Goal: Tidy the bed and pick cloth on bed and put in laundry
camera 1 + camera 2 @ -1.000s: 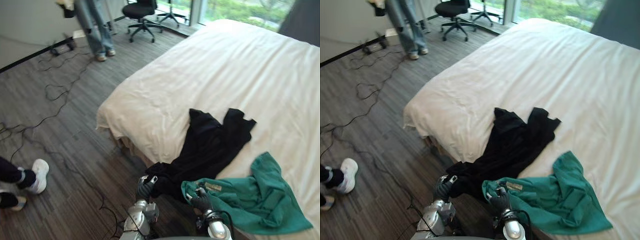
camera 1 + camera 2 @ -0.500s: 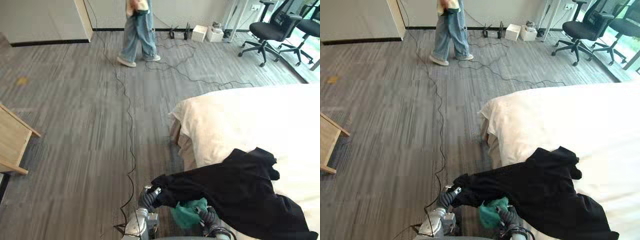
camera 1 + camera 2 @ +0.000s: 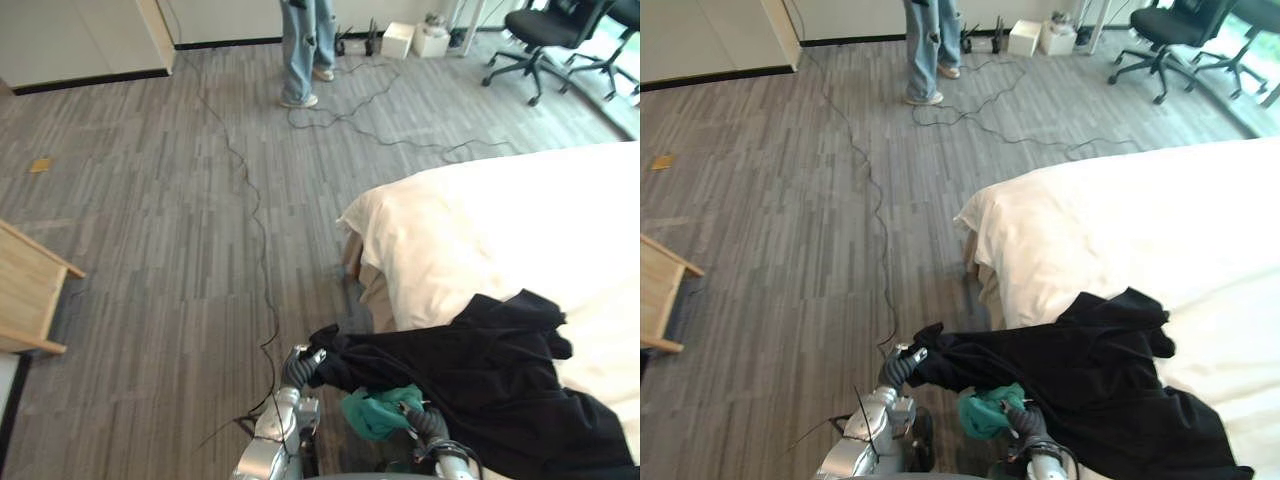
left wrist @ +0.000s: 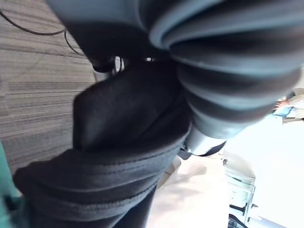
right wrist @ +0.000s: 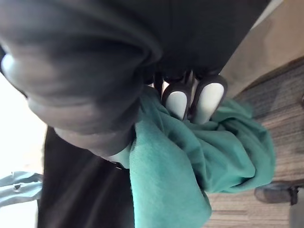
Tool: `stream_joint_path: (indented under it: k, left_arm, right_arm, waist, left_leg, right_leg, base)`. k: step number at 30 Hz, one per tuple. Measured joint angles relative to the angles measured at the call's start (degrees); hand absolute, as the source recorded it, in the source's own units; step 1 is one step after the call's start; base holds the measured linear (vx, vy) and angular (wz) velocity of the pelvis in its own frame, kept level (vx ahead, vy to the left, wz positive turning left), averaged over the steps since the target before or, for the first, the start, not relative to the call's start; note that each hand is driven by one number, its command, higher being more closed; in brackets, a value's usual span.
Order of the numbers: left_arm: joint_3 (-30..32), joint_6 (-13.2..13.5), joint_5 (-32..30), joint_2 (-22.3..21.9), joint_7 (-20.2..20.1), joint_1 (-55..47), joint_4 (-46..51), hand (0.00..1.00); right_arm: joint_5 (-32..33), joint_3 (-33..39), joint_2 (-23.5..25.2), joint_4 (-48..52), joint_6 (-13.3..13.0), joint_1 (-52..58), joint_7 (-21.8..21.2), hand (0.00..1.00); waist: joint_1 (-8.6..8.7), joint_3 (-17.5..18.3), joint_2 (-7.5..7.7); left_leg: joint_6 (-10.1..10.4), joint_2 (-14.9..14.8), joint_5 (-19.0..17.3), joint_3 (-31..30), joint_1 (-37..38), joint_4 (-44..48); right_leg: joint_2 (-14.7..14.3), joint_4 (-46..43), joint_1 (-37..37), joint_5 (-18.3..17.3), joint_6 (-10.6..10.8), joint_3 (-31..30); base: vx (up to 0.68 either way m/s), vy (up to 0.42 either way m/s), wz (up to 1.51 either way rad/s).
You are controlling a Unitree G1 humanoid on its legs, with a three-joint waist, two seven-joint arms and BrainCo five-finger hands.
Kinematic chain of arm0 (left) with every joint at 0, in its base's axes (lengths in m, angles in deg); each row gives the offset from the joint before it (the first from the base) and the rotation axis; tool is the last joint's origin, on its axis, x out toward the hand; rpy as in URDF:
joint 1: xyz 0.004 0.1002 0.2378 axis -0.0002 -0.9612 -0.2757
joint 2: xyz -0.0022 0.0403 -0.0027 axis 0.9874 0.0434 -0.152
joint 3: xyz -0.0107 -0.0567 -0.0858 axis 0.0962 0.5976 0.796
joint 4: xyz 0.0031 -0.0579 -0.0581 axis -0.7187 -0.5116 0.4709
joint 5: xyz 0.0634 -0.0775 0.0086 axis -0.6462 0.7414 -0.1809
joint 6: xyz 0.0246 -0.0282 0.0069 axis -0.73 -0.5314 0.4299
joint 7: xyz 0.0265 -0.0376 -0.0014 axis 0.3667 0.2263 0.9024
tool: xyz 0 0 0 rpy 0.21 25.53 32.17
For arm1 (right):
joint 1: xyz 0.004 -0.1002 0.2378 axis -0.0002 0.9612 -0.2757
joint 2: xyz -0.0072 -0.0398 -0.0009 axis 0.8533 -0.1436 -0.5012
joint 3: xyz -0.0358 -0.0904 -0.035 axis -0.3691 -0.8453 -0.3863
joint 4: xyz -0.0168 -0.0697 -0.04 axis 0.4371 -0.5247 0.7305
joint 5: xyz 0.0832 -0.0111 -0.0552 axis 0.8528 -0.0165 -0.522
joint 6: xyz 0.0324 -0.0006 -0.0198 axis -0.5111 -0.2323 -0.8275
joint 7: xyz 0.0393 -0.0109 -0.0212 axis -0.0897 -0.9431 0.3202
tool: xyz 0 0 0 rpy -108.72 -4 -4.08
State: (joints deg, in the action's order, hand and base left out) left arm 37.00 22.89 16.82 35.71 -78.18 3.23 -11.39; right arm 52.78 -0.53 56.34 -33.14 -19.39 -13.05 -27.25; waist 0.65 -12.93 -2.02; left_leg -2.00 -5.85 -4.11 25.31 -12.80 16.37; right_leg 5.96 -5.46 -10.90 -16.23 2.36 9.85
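The black cloth [image 3: 480, 380] lies spread across the near corner of the bed [image 3: 500, 230]. One end is drawn out past the mattress edge and hangs above the floor [image 3: 150, 250]. That end is bunched in the left robot hand [image 3: 298, 368], which is clenched around it; the left wrist view shows thick dark folds gathered against the ribbed cover. The green cloth [image 3: 378, 410] is off the bed, wadded into a ball just under the stretched black edge and touching it. The right robot hand [image 3: 425, 425] grasps it: in the right wrist view its fingers [image 5: 179, 102] are curled into the green folds, and black fabric lies beside the hand. The two robot hands sit near each other, the left one further out over the floor.

The rest of the bed is bare white cover, with its corner drooping toward the floor. A thin cable [image 3: 255, 230] runs along the grey floor. A wooden piece [image 3: 25, 290] stands at the left edge. Far off, a person [image 3: 305, 50] stands near a black chair [image 3: 545, 30].
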Motion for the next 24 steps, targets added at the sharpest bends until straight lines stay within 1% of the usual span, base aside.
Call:
stream_joint_path:
  k: [1, 2, 3, 4, 5, 6, 7, 8, 9, 10, 11, 12, 13, 14, 15, 16, 17, 18, 19, 20, 21, 22, 23, 24]
  left_arm:
    - [0.56, -0.01, 0.01, -0.02, -0.41, 0.06, -0.56, 1.00]
    - [1.55, 0.04, -0.14, 0.16, -0.57, -0.09, -1.26, 1.00]
    - [2.24, 0.04, -0.21, 0.30, -0.56, -0.50, -1.47, 1.00]
    - [2.94, 0.03, -0.22, 0.28, -0.55, -0.80, -1.47, 1.00]
    - [4.39, 0.03, -0.30, 0.36, -0.53, -1.67, -1.40, 1.00]
    - [5.81, -0.08, -0.79, 0.44, -0.51, -2.73, -1.46, 1.00]
    - [6.04, -0.08, -0.89, 0.51, -0.51, -2.95, -1.45, 1.00]
    - [7.43, -0.06, -1.61, 1.15, -0.51, -4.44, -1.51, 1.00]
    - [7.86, -0.07, -2.25, 1.67, -0.51, -5.41, -2.06, 1.00]
    - [7.96, -0.07, -2.52, 1.97, -0.49, -5.56, -2.28, 1.00]
    - [7.98, -0.25, -2.50, 2.54, -0.46, -5.47, -2.71, 1.00]
    - [7.25, -0.12, -2.47, 2.64, -0.24, -5.30, -2.72, 1.00]
    - [6.85, -0.11, -2.42, 2.81, 0.10, -5.28, -2.89, 1.00]
    - [5.87, -0.07, -2.41, 3.25, 0.72, -5.08, -4.00, 1.00]
    - [5.34, -0.07, -2.41, 3.29, 0.71, -4.83, -4.47, 1.00]
    - [4.33, -0.06, -2.40, 3.16, 0.69, -4.79, -4.99, 1.00]
    - [2.97, -0.02, -2.40, 3.19, 0.68, -4.55, -4.99, 1.00]
    - [2.42, 0.00, -2.36, 3.13, 0.54, -4.19, -4.96, 1.00]
    - [1.20, 0.11, -2.32, 3.17, 0.48, -3.71, -4.88, 1.00]
    - [0.82, 0.21, -2.32, 3.23, 0.34, -3.73, -4.80, 1.00]
    - [0.58, 0.40, -2.32, 3.26, 0.01, -3.88, -4.72, 1.00]
    - [0.72, 0.43, -2.33, 3.60, -0.71, -4.18, -4.94, 1.00]
    - [0.09, 0.05, -2.39, 1.40, -0.99, -1.97, -6.26, 1.00]
    - [-0.48, 0.09, -2.42, 1.21, -1.09, -0.89, -6.14, 1.00]
  right_arm:
    - [-0.77, -0.06, -0.50, 0.02, 0.01, -0.42, 0.23, 1.00]
    - [-1.68, -0.17, -0.92, 0.38, 0.01, -1.43, 0.46, 1.00]
    - [-1.87, -0.26, -0.91, 1.79, 0.02, -1.97, 0.65, 1.00]
    - [-1.97, -0.29, -0.87, 2.57, 0.02, -2.44, 0.77, 1.00]
    - [-2.48, -0.16, -0.79, 4.35, 0.02, -2.89, 1.07, 1.00]
    - [-3.36, -0.19, -0.56, 5.72, 0.01, -3.54, 1.02, 1.00]
    - [-3.42, -0.18, -0.47, 6.01, 0.01, -3.54, 1.02, 1.00]
    - [-3.78, -0.26, 0.30, 6.51, -0.15, -3.92, 1.00, 1.00]
    - [-3.76, -0.16, 0.91, 6.53, -0.16, -3.92, 1.01, 1.00]
    - [-3.75, -0.16, 1.09, 6.57, -0.16, -3.80, 0.96, 1.00]
    - [-3.75, 0.25, 1.33, 6.71, -0.16, -3.69, 0.86, 1.00]
    - [-3.76, 0.64, 1.27, 6.75, -0.15, -2.56, 0.51, 1.00]
    - [-3.75, 0.81, 1.24, 6.79, -0.16, -2.56, 0.23, 1.00]
    - [-3.74, 1.33, 1.21, 7.76, -0.16, -2.12, 0.07, 1.00]
    - [-3.74, 1.57, 1.20, 8.73, -0.16, -1.56, 0.00, 1.00]
    - [-3.73, 2.33, 1.21, 10.87, -0.22, -0.49, -0.11, 1.00]
    - [-3.70, 2.91, 1.21, 12.40, -0.33, -0.37, -0.11, 1.00]
    - [-3.49, 3.22, 1.20, 13.13, -0.35, -0.49, -0.10, 1.00]
    - [-3.05, 3.80, 1.13, 13.84, -0.63, -0.54, -0.08, 1.00]
    - [-3.04, 3.94, 1.09, 14.27, -0.67, -0.38, -0.08, 1.00]
    - [-3.03, 4.06, 1.08, 15.07, -0.72, 0.22, -0.08, 1.00]
    - [-3.01, 4.28, 0.76, 15.86, -1.03, 1.36, -0.05, 1.00]
    - [-3.02, 5.75, -0.61, 15.02, -0.97, -2.46, -0.06, 1.00]
    - [-3.04, 6.96, -0.21, 15.05, -0.95, -3.19, -0.04, 1.00]
  waist:
    - [-0.05, -0.03, -0.23]
    - [-0.65, -0.07, -0.18]
    - [-2.11, -0.03, 0.39]
    - [-2.87, -0.09, 0.69]
    - [-3.73, -0.16, 1.30]
    - [-4.33, -0.36, 2.15]
    - [-4.62, -0.34, 2.43]
    - [-5.35, 0.15, 3.81]
    - [-5.23, 0.43, 4.69]
    - [-4.90, 0.67, 5.26]
    - [-4.09, 0.64, 6.42]
    - [-3.31, 0.64, 6.43]
    - [-2.97, 0.42, 6.01]
    - [-2.17, 0.04, 4.54]
    - [-1.39, 0.06, 3.45]
    - [-0.27, -0.09, 1.68]
    - [0.88, -0.48, -0.29]
    - [1.76, -0.66, -0.76]
    - [2.27, -0.80, -1.17]
    - [2.37, -0.63, -0.95]
    - [2.50, -0.04, 0.18]
    - [2.94, 0.03, -0.01]
    - [1.60, -0.72, -3.46]
    - [1.56, -1.17, -3.34]
  left_leg:
    - [-0.16, -0.68, -0.09, 1.40, -0.81, 1.01]
    - [-1.07, -1.25, -0.66, 3.06, -2.16, 2.32]
    - [-1.96, -1.28, -1.24, 2.99, -3.64, 3.50]
    - [-2.41, -1.25, -1.42, 2.93, -4.42, 4.50]
    - [-2.95, -1.19, -2.89, 3.46, -5.05, 6.91]
    - [-3.65, -1.25, -4.56, 3.55, -5.17, 9.30]
    - [-3.63, -1.28, -5.03, 3.59, -5.19, 9.95]
    - [-3.95, -1.61, -7.42, 3.95, -4.82, 12.69]
    - [-2.98, -0.41, -9.72, 3.15, -2.24, 11.42]
    - [-2.31, 0.57, -10.55, 1.80, -0.79, 9.70]
    - [-2.27, 2.51, -10.59, -1.77, 2.03, 6.64]
    - [-2.29, 3.04, -11.03, -4.79, 5.47, 3.46]
    - [-1.97, 3.00, -11.18, -6.34, 7.41, 2.10]
    - [-0.90, 2.16, -11.03, -8.96, 12.04, -1.07]
    - [-0.56, 1.51, -10.92, -10.38, 14.31, -2.58]
    - [-0.04, -0.23, -10.61, -12.12, 18.09, -5.19]
    - [0.21, -2.11, -10.47, -13.39, 20.25, -5.72]
    - [0.23, -3.44, -10.47, -14.25, 21.29, -5.36]
    - [3.33, -6.08, -10.37, -14.24, 23.98, -5.37]
    - [5.39, -6.94, -10.58, -14.20, 25.15, -5.33]
    - [7.75, -7.44, -10.99, -13.99, 26.42, -5.27]
    - [10.99, -8.72, -11.64, -14.02, 28.26, -4.96]
    - [13.15, -11.08, -12.90, -14.18, 27.37, -4.56]
    - [12.93, -9.89, -12.65, -14.45, 27.23, -5.83]
  right_leg:
    - [-0.03, 0.05, -0.11, -0.09, 0.12, 1.13]
    - [0.11, 0.00, -0.12, -0.86, 0.45, 3.48]
    - [0.36, -0.17, 0.01, -0.74, 1.29, 4.98]
    - [0.57, -0.21, 0.02, -0.22, 1.68, 5.67]
    - [0.85, 0.06, -0.60, 0.49, 2.56, 7.46]
    - [1.04, 0.40, -2.19, 1.10, 3.75, 8.72]
    - [1.06, 0.34, -2.50, 1.26, 4.03, 8.95]
    - [1.30, -4.19, -2.80, 1.60, 4.64, 10.36]
    - [2.48, -14.33, -0.36, 1.66, 4.70, 11.67]
    - [3.53, -21.26, 1.72, 2.66, 5.62, 12.35]
    - [6.29, -35.40, 6.82, 9.78, 3.36, 11.93]
    - [7.37, -47.02, 11.76, 14.44, 3.15, 9.94]
    - [7.33, -50.95, 14.04, 11.72, 2.28, 9.26]
    - [7.22, -55.12, 18.01, 7.22, 1.28, 8.93]
    - [7.02, -55.55, 20.24, 5.58, 1.21, 9.22]
    - [6.61, -54.59, 24.59, 3.03, 0.52, 9.54]
    - [6.86, -50.86, 29.83, 1.25, 0.01, 9.98]
    - [7.12, -46.01, 32.91, 1.26, 0.00, 10.03]
    - [6.19, -31.54, 36.91, 4.11, 0.27, 9.05]
    - [5.59, -23.62, 37.37, 7.56, 0.18, 8.39]
    - [5.41, -14.82, 36.89, 13.01, -0.82, 7.42]
    - [4.77, -9.29, 35.34, 28.24, -3.22, 6.82]
    - [1.54, -11.39, 35.26, 25.28, -4.87, 7.14]
    - [2.04, -13.69, 35.74, 23.57, -4.95, 6.90]
  base:
    - [0.07, -0.020, 1.16]
    - [0.12, -0.015, 1.01]
    - [0.15, -0.019, 0.90]
    - [0.24, 0.008, 0.74]
    - [0.32, 0.036, 0.68]
    - [0.35, 0.051, 0.59]
    - [0.39, 0.061, 0.60]
    - [0.52, 0.141, 0.67]
    - [0.44, 0.129, 0.86]
    - [0.57, 0.138, 1.21]
    - [0.41, 0.031, 1.42]
    - [0.53, 0.019, 1.41]
    - [0.61, -0.062, 1.18]
    - [0.63, -0.081, 0.85]
    - [0.78, -0.141, 1.03]
    - [0.65, -0.200, 1.02]
    - [0.78, -0.320, 1.07]
    - [0.78, -0.414, 1.06]
    - [0.67, -0.407, 0.81]
    - [0.58, -0.372, 0.69]
    - [0.65, -0.408, 0.58]
    - [0.89, -0.539, 0.17]
    - [0.80, -0.481, 0.06]
    - [0.60, -0.402, -0.14]
